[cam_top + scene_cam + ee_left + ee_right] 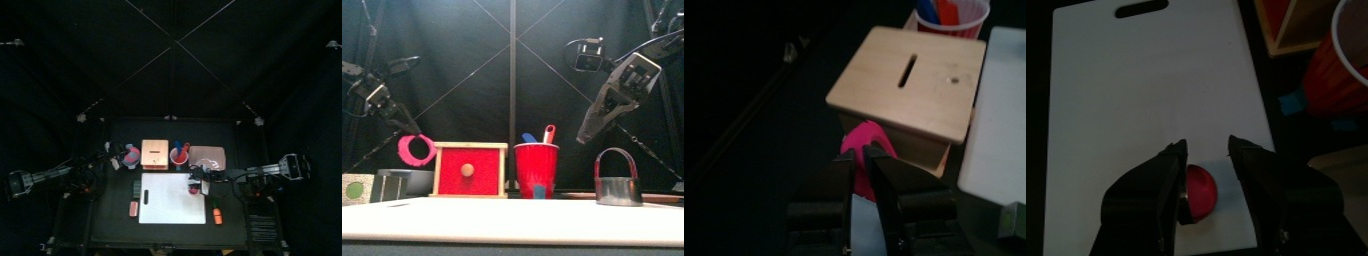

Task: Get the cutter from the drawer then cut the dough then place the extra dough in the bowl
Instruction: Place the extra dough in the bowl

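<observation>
From where I stand, most of the job looks done. The cutter (616, 185) is out of the wooden box (469, 170) and stands on the right part of the surface, to the right of the red cup (537, 168). The dough is cut. A small red disc (1200, 192) lies on the white board (1146, 90), and the leftover pink ring (405, 152) hangs in the air at the left, pinched in the left hand (865, 158). What is left, I'd say, is the drop into the bowl (402, 183), which sits on the surface just below the ring and a touch to its left, beside the box.

The left arm slopes down from the left. Its hand is closed tight on the ring's upper edge and is lifted clear of box and bowl. The right arm reaches in from the upper right. The right hand (1208, 146) hovers above the board with its jaws spread and holding nothing, and the disc lies under the gap.
</observation>
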Robot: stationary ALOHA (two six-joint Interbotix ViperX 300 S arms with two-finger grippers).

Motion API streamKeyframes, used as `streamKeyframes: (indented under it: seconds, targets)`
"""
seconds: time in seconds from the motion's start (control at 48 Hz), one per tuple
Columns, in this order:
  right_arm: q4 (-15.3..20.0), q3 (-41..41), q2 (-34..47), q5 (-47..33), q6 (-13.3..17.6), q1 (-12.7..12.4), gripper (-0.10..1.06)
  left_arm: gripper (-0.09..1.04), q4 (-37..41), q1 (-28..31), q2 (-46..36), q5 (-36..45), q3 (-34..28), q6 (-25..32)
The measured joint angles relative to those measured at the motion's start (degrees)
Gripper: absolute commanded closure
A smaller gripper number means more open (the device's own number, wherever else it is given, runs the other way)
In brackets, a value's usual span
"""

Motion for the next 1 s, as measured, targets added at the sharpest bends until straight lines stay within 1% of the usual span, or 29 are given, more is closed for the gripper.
streamKeyframes:
  seconds: [0.146,0.229,0.458,0.542,0.667,0.771,0.854,1.0]
  targets:
    - [0.0,0.09,0.7,0.0,0.0,-0.09,0.2,0.37,0.0,-0.09,4.31,0.09,0.18,0.0]
    - [0.0,0.09,0.97,0.0,0.0,-0.09,0.2,0.34,0.09,0.0,5.1,-0.35,0.18,0.0]
    - [0.0,-0.09,1.05,0.0,0.0,-0.09,0.2,0.1,-0.53,0.09,5.01,-2.11,0.18,0.0]
    - [0.09,-0.18,1.14,0.0,0.0,-0.09,0.2,0.05,-1.05,0.0,5.01,-2.29,0.18,0.0]
    - [0.09,-0.18,1.05,0.0,0.0,-0.09,0.2,0.04,-2.2,0.0,4.75,-2.99,0.18,0.0]
    - [0.18,-0.18,1.05,0.0,0.0,-0.09,0.2,0.04,-3.96,-0.79,3.6,-5.1,0.18,-0.18]
    - [0.09,-0.44,1.14,0.0,0.0,-0.09,0.2,0.04,-5.45,-3.16,2.29,-8.35,0.18,-0.18]
    - [-0.44,-1.23,1.14,-0.18,-0.18,-0.35,0.2,0.04,-6.15,-9.32,0.44,-15.12,0.18,-0.18]
